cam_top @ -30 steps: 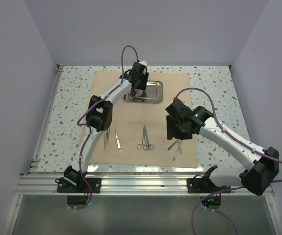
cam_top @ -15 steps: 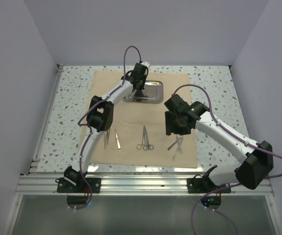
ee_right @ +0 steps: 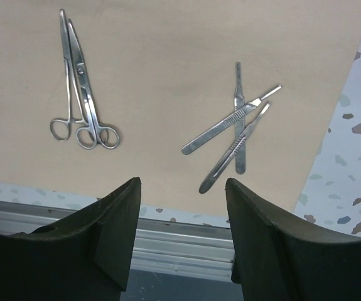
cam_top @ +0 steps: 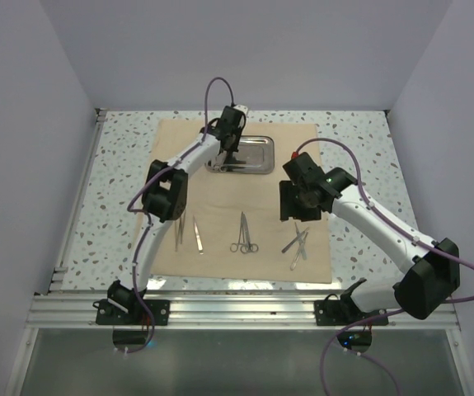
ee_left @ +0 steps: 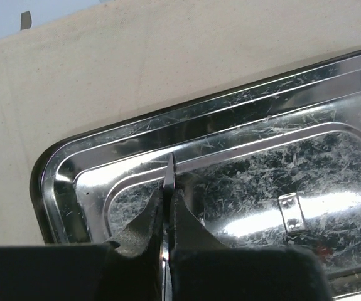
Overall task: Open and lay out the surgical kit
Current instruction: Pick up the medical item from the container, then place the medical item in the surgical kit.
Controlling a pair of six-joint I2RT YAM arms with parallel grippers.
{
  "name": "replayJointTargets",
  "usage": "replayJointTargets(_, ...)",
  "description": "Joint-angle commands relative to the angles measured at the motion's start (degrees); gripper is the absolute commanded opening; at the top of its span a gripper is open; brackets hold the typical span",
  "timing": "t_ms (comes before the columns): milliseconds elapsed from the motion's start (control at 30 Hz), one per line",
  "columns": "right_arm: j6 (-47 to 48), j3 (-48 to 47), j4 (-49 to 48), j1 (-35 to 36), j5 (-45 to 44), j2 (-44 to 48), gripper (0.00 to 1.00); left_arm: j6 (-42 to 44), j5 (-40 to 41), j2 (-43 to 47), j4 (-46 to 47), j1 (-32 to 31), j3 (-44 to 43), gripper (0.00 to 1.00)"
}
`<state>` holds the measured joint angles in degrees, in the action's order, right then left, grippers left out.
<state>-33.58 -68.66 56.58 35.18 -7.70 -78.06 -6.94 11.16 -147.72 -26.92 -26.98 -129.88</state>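
Table [cam_top: 121, 165]: white top w/ grey & brown speckles, also seen at rt edge of rt wrist view. Plain pale lilac walls [cam_top: 245, 49] on three sides. Slotted aluminium rail [cam_top: 245, 307] runs along near edge; thinner metal strip [cam_top: 77, 206] along left edge. Dull grey-green panel [cam_top: 237, 363] sits below rail, nearest camera.

Cloth wrap [cam_top: 220, 202] lies free between the steel tray [cam_top: 261, 162] and the spaced row of tweezers [cam_top: 180, 235], forceps [cam_top: 243, 235] and crossed handles [cam_top: 298, 243], while the left claw [ee_left: 167, 204], pinching a thin instrument [ee_left: 168, 169], blocks the tray's left end and the spread right claw [ee_right: 181, 188] hangs over the cloth's right side.
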Motion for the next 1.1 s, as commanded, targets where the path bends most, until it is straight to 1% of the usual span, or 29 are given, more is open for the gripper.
replayJointTargets(0, 1.7, -0.7, -2.3, -0.4, 1.6, 0.2, 0.6, -1.0, 1.9, 6.4, -3.2, 1.7, 0.2, 0.0)
replayJointTargets(167, 2.0, -0.2, -3.2, -0.4, 3.3, 0.2, 0.59, -1.3, 2.9, 11.6, -2.1, 2.4, -0.2, 0.0)
replayJointTargets(400, 1.9, 0.7, -3.5, -0.5, 4.5, 1.5, 0.58, -2.8, 2.5, 15.1, -2.1, 2.5, -1.8, 0.0)
replayJointTargets(533, 1.6, 1.4, -3.1, -0.5, 4.5, 3.0, 0.58, -7.0, 0.0, 18.1, -5.5, 2.3, -0.5, 0.0)
replayJointTargets(567, 1.4, 1.8, -3.1, -0.5, 4.3, 3.8, 0.58, -9.6, -0.3, 20.6, -6.1, 1.9, 0.9, 0.0)
replayJointTargets(633, 1.2, 2.5, -3.0, -0.4, 3.8, 4.6, 0.58, -12.1, 0.1, 24.1, -6.7, 1.0, 8.2, 0.0)
replayJointTargets(667, 1.0, 2.7, -2.9, -0.5, 3.5, 5.5, 0.58, -14.5, 1.1, 27.6, -6.9, -0.8, 10.9, 0.0)
replayJointTargets(700, 0.9, 2.9, -2.7, -0.5, 2.9, 5.8, 0.59, -15.7, 2.3, 29.1, -8.2, -1.9, 15.6, 0.0)
replayJointTargets(733, 0.9, 3.1, -2.6, -0.5, 2.5, 6.3, 0.59, -16.7, 3.8, 30.5, -8.8, -3.2, 18.0, 0.0)
replayJointTargets(767, 0.7, 3.2, -2.4, -0.6, 2.3, 6.7, 0.59, -19.1, 4.7, 33.4, -9.2, -6.0, 20.4, 0.0)
replayJointTargets(800, 0.8, 3.1, -2.0, -0.7, 1.6, 7.4, 0.59, -20.4, 5.7, 34.9, -9.6, -7.5, 25.5, 0.0)
replayJointTargets(833, 0.7, 3.0, -1.8, -0.8, 1.3, 7.7, 0.59, -21.6, 7.2, 36.4, -9.4, -9.0, 28.2, 0.0)
replayJointTargets(867, 0.9, 3.0, -1.5, -0.8, 1.0, 8.3, 0.6, -24.9, 8.0, 39.1, -9.3, -11.7, 33.1, 0.0)
replayJointTargets(967, 1.4, 2.8, -1.2, -1.0, -0.3, 9.1, 0.6, -31.3, 8.1, 44.0, -7.1, -15.3, 40.0, 0.0)
replayJointTargets(1000, 1.7, 2.9, -1.2, -1.0, -0.5, 9.4, 0.6, -32.6, 8.4, 45.0, -6.8, -16.1, 43.5, 0.0)
replayJointTargets(1067, 2.0, 3.0, -1.2, -1.1, -1.1, 9.6, 0.6, -36.0, 9.4, 46.2, -7.3, -18.4, 45.6, 0.0)
